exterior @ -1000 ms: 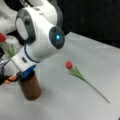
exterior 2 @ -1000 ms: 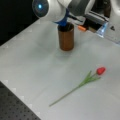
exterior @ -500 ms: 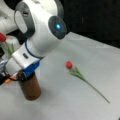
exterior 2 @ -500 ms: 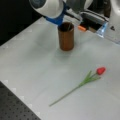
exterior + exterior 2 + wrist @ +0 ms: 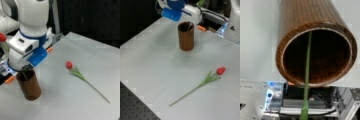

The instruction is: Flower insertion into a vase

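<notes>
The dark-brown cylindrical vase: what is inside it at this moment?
In the wrist view a thin green stem runs down into the matte dark-brown cylindrical vase. Its lower end and the vase's bottom are lost in shadow.

Soft even light, faint shadows, overall blur, dark backdrop in both front views.

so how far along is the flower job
Partly done. In the wrist view a green stem runs down into the vase mouth, so one flower is already in. In a front view the gripper sits right over the vase; it is open, not gripping the stem. A second flower lies flat on the table, apart from the vase, untouched.
</notes>
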### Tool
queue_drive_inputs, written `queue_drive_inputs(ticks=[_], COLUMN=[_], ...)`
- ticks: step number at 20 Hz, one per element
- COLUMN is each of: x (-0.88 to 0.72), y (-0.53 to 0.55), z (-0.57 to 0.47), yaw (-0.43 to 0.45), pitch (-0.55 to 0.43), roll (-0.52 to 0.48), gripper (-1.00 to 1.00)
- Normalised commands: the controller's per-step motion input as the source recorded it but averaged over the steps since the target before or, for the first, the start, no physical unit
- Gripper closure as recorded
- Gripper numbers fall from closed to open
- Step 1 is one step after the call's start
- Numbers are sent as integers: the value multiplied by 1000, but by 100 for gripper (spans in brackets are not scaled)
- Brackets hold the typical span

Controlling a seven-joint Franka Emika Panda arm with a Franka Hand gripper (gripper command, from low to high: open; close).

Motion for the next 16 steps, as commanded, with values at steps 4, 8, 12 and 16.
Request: queue_drive_inputs(ticks=[4,8,12,16], x=[-58,97,250,328], y=[402,552,678,584], z=[-80,-116,-69,-27], yaw=[-7,-50,-89,-98], pitch=[-498,-290,-135,-46], roll=[43,37,58,72], gripper=[-100,-100,-100,-100])
